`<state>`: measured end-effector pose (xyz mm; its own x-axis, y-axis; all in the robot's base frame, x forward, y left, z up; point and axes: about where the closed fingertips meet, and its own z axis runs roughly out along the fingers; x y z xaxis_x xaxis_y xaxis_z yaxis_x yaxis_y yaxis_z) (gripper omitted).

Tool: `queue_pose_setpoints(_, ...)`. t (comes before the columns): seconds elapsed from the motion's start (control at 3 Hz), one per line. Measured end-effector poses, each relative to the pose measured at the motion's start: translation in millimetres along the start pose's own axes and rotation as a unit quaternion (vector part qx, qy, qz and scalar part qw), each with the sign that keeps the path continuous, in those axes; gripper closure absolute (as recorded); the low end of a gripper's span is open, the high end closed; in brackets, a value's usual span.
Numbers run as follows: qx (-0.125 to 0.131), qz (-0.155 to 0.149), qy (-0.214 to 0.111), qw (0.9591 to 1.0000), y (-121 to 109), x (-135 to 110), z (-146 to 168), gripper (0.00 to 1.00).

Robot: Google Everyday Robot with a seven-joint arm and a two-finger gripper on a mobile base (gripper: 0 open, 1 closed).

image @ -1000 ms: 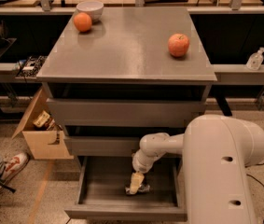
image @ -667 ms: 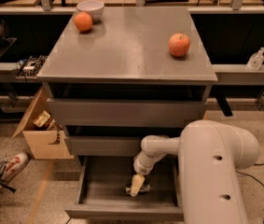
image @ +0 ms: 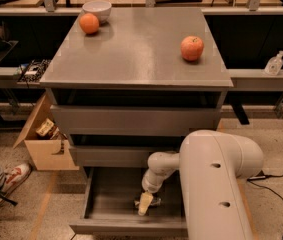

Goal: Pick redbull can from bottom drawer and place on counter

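The bottom drawer [image: 126, 226] is pulled open below two grey drawers. My gripper [image: 145, 203] reaches down into it from the right, its pale tip near the drawer floor at the middle. A small dark, silvery shape [image: 154, 202] lies right against the tip; it may be the redbull can, but I cannot make it out. The counter [image: 136, 49] is the grey top of the cabinet, far above the gripper.
An orange [image: 89, 23] and a white bowl [image: 97, 9] sit at the counter's back left, and an apple [image: 192, 48] at its right. My arm's big white housing [image: 216, 184] covers the drawer's right side. A cardboard box [image: 43, 139] and a person's shoe [image: 6, 179] are on the floor to the left.
My arm's housing has shifted left across the view. The gripper has moved lower in the bottom drawer.
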<state>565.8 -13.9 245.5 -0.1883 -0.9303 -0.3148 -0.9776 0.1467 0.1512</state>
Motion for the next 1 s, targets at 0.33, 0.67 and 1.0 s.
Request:
queue_pose_setpoints(0.33,0.002,-0.007,-0.012,0.9999,-1,-2,9,0.00)
queue_pose_setpoints(0.67,0.005,-0.029,-0.030,0.9991,-6,-6,25,0.00)
queue_pose_setpoints(1.0,0.011,-0.051,-0.038,0.9979,-12,-10,42,0.00)
